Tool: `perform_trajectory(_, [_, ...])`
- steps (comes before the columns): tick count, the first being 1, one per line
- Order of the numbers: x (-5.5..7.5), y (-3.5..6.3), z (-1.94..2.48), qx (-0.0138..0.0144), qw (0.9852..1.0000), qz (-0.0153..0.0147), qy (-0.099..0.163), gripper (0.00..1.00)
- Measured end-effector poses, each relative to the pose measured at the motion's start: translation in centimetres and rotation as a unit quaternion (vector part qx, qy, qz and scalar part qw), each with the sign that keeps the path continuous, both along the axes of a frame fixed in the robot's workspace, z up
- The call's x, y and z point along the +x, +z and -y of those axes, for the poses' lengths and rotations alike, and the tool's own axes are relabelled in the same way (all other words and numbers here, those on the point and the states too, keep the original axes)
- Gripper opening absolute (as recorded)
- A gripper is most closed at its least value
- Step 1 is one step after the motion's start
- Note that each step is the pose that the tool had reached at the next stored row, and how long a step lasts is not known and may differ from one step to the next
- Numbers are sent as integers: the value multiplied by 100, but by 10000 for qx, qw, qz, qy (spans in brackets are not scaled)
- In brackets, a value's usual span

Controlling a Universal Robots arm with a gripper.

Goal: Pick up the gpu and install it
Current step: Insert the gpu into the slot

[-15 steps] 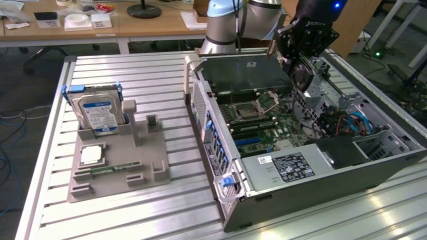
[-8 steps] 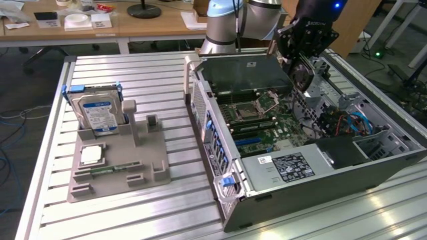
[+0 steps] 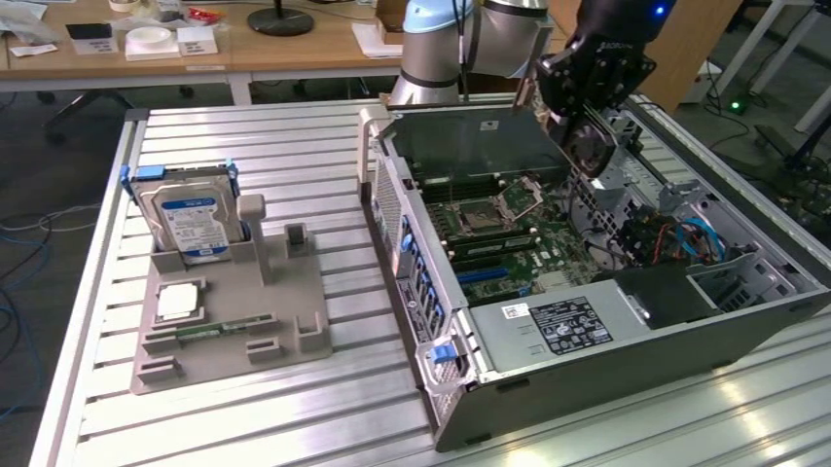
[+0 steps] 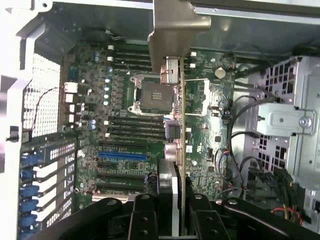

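- Your gripper [image 4: 172, 202] sits closest to the wrist camera. Its black fingers [image 4: 145, 217] are pressed against both faces of the gpu [image 4: 175, 131], with only the card's thickness between them.
- Seen edge-on, the gpu runs away from the fingers, with its silver bracket [image 4: 175, 30] at the far end. It hangs above the green motherboard [image 4: 95, 100], and you cannot tell whether it touches the board.
- Beneath the card you can see the CPU socket [image 4: 149, 95] partly covered by it. A blue expansion slot [image 4: 122, 156] lies off to one side, not under the card's edge.
- From the exterior view, you see the arm reaching down into the open computer case [image 3: 649, 360]. It holds the card upright over the board, toward the case's far corner on the exterior view's right.
- At the near end of the case sits the power supply [image 3: 571, 326] with its black-and-white label. Blue cables [image 3: 688, 238] curl beside the drive cage on the exterior view's right.
- On the slotted aluminium table [image 3: 299, 136], to the exterior view's left of the case, a grey fixture tray [image 3: 279, 311] carries three parts. A hard drive [image 3: 195, 222] stands upright with its blue-white label facing you, and a slim memory stick [image 3: 224, 328] and a square silver CPU lie flat. All are well apart from the gripper.
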State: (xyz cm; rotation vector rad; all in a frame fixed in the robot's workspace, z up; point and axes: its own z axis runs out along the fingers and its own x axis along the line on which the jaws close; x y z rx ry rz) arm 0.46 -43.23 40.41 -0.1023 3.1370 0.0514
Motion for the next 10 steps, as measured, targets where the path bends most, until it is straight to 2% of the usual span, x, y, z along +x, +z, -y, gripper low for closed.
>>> perform_trajectory(5, [0, 0, 0, 0, 9994, 0, 354, 28])
perform_trajectory(10, [0, 0, 0, 0, 9974, 0, 724, 28])
